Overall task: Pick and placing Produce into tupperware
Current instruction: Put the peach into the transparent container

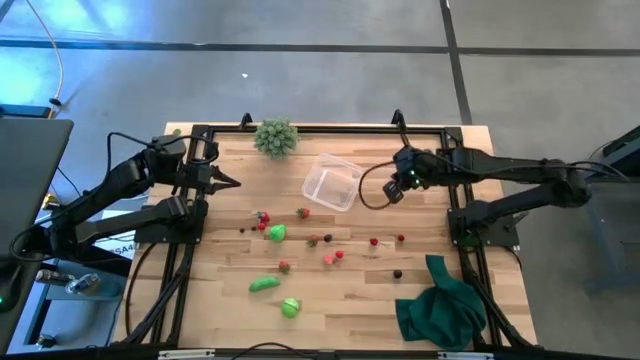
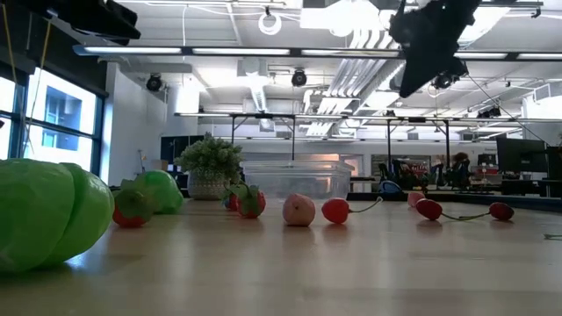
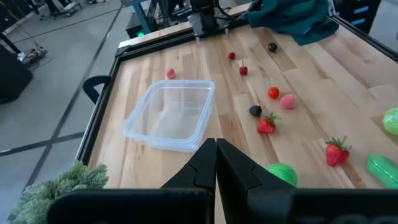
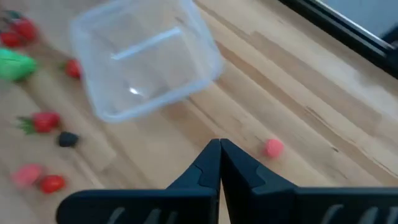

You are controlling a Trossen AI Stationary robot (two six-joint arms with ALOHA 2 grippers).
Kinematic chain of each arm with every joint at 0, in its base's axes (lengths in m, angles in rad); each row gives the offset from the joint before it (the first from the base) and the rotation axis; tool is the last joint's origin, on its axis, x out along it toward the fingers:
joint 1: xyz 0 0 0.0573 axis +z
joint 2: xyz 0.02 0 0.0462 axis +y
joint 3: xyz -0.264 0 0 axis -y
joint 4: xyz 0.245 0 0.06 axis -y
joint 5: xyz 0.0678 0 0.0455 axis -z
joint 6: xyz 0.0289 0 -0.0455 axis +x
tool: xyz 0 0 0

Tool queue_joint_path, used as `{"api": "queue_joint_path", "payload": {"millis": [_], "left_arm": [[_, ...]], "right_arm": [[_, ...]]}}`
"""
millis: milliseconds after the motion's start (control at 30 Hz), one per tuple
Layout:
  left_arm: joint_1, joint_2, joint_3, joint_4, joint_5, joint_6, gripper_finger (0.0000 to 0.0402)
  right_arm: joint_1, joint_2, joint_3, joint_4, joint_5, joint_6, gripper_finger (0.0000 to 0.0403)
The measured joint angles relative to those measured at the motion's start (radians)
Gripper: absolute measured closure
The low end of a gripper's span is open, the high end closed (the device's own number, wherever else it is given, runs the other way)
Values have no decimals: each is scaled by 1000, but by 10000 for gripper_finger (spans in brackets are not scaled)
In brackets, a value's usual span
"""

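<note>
The clear tupperware (image 1: 332, 182) stands empty on the wooden table, right of the far middle. The produce lies loose nearer the front: strawberries (image 1: 303, 212), small red and dark berries (image 1: 397, 273), a green round piece (image 1: 276, 233), a green oblong one (image 1: 264, 285) and another green round one (image 1: 290, 307). My left gripper (image 1: 232, 183) hovers shut at the table's left side, pointing toward the tupperware (image 3: 169, 115). My right gripper (image 1: 392, 193) hangs shut just right of the tupperware (image 4: 146, 65), above a pink piece (image 4: 272, 147). Neither holds anything.
A bushy pale-green potted plant sits at the far edge, left of the tupperware. A dark green cloth (image 1: 440, 305) lies crumpled at the near right corner. A black frame rail (image 1: 320, 130) borders the table. Bare wood lies between the tupperware and the produce.
</note>
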Motion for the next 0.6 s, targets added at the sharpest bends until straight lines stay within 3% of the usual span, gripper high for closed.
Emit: {"api": "queue_joint_path", "payload": {"millis": [233, 467, 600], "left_arm": [[0, 0, 0, 1, 0, 0, 399], [0, 0, 0, 2, 0, 0, 399], [0, 0, 0, 2, -1, 0, 399]], "right_arm": [[-175, 36, 1, -63, -2, 176, 402], [-369, 179, 1, -52, -195, 52, 402], [-400, 287, 1, -53, -222, 2, 402]]}}
